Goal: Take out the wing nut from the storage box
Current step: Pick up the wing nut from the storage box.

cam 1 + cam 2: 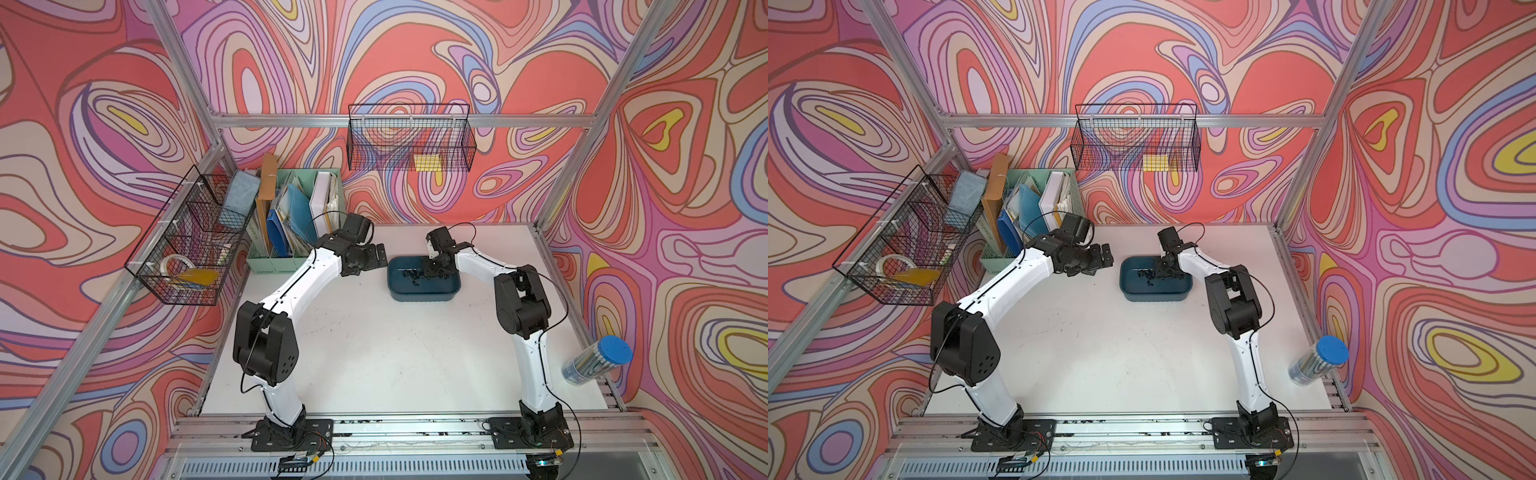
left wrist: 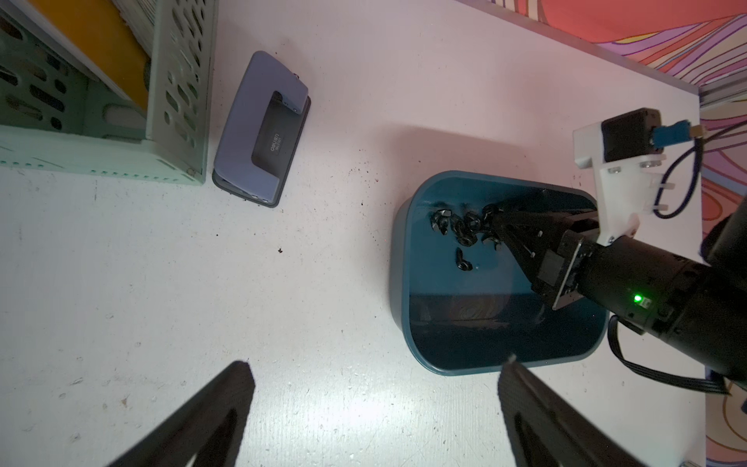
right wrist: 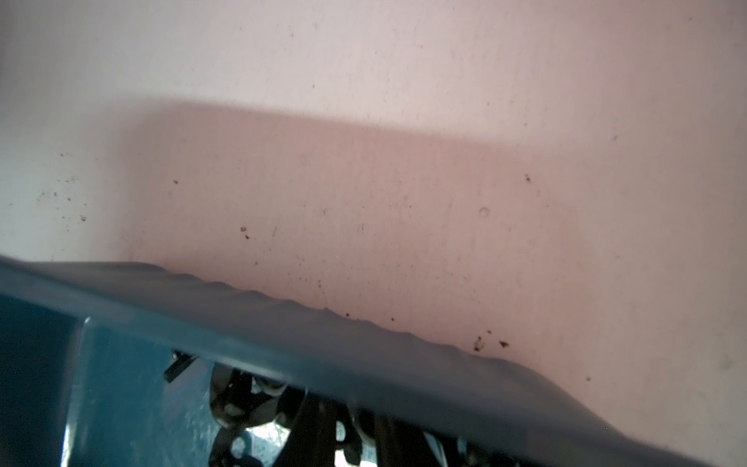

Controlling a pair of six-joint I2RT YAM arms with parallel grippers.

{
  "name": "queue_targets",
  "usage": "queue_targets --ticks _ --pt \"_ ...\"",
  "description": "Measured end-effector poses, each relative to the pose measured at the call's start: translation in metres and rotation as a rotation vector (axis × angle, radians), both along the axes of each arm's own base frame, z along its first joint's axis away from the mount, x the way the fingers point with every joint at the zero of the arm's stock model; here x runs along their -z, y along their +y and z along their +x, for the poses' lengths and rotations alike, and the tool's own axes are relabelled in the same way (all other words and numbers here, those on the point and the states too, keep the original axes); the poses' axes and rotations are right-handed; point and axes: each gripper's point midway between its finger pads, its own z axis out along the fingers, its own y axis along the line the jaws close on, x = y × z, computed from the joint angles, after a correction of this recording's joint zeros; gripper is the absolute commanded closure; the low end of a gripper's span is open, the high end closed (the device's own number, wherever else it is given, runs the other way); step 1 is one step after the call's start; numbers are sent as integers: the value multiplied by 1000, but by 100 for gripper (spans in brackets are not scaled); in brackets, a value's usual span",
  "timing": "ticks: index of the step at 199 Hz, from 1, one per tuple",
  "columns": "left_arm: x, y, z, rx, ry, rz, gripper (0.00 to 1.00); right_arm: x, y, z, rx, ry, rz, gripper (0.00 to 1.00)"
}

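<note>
The dark teal storage box sits on the white table, right of centre at the back. Several small black wing nuts lie clustered at one end of its floor. My right gripper reaches down inside the box, its fingertips close together among the nuts. A dark blurred piece shows between them, and I cannot make out whether it is gripped. My left gripper hovers wide open and empty, just left of the box.
A purple-blue hole punch lies beside the mint-green file organiser at the back left. Black wire baskets hang on the left frame and the back rail. A blue-lidded tube leans at the table's right edge.
</note>
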Motion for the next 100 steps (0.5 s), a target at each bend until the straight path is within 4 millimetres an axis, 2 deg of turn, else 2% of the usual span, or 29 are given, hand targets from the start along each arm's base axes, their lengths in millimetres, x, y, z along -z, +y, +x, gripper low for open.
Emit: queue_targets --ticks 14,45,81,100 --pt "0 0 0 0 0 0 1 0 0 0 -2 -2 0 96" --pt "0 0 0 0 -1 0 1 -1 0 1 1 -5 0 100" --pt "-2 1 -4 0 -2 -1 1 -5 -2 -4 3 -3 -1 100" --pt "-3 3 -7 0 -3 -2 1 -18 -5 -11 11 -11 3 100"
